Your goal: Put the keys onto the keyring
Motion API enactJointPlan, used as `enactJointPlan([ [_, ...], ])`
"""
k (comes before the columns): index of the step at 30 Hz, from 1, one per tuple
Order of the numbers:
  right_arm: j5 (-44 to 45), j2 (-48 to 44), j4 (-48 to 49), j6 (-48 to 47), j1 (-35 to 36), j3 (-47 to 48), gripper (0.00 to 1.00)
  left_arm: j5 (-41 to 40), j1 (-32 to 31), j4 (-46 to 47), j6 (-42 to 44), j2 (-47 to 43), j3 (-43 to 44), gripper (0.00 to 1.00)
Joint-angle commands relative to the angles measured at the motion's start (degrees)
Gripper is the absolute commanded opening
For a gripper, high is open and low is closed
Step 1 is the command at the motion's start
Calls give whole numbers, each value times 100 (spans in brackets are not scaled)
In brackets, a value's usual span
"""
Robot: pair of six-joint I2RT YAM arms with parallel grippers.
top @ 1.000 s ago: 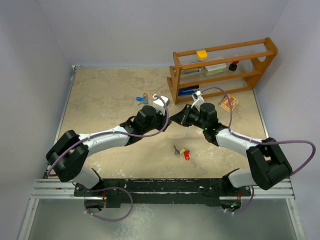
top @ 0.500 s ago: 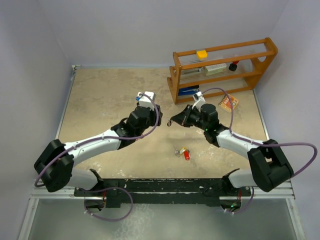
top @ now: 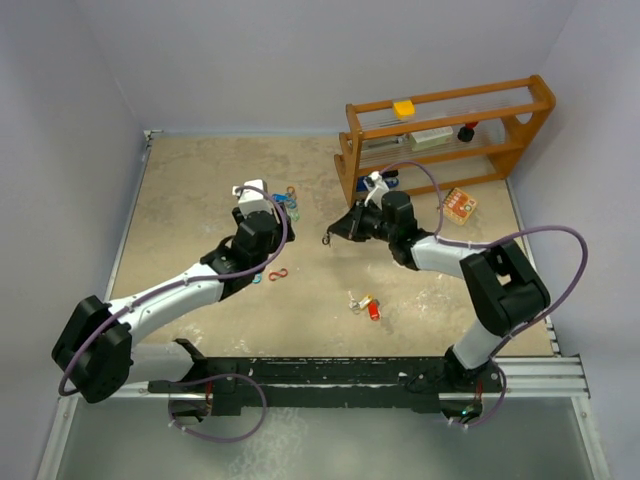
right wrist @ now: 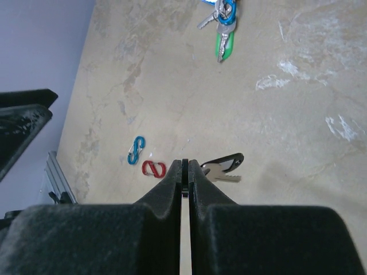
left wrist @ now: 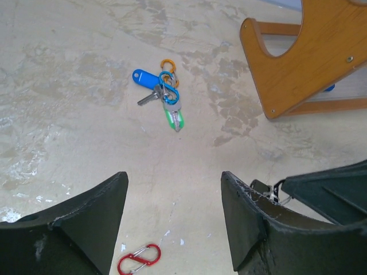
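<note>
Keys with blue and green tags [left wrist: 165, 98] lie bunched on the worktop [top: 200, 190], ahead of the left gripper [left wrist: 174, 179], whose fingers are spread wide with nothing between them. Two more keys, red and yellow [top: 366, 303], lie nearer the arm bases. The right gripper [right wrist: 184, 163] has its fingers pinched tight on the black S-shaped keyring [right wrist: 183, 240], with a key [right wrist: 222, 164] on it just past the tips. A red clip [right wrist: 153, 169] and a blue clip [right wrist: 136, 150] lie close together on the worktop. A wooden rack [top: 450, 130] stands at the back.
</note>
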Motion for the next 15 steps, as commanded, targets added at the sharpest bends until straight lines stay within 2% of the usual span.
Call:
enactJointPlan([
  [1, -289, 293, 602, 21, 71, 609, 0, 2, 76, 80, -145, -163, -56, 63],
  [4, -358, 580, 918, 87, 104, 970, 0, 54, 124, 99, -145, -183, -73, 63],
  [6, -299, 732, 1221, 202, 104, 1096, 16, 84, 140, 85, -140, -202, -75, 63],
  [10, -308, 903, 1378, 403, 103, 1185, 34, 103, 155, 9, -133, -242, -106, 63],
  [12, -309, 843, 1432, 399, 103, 1053, 41, 99, 168, -1, -129, -277, -139, 64],
  [15, -373, 679, 1358, 312, 99, 860, 43, 109, 186, 26, -140, -281, -183, 63],
])
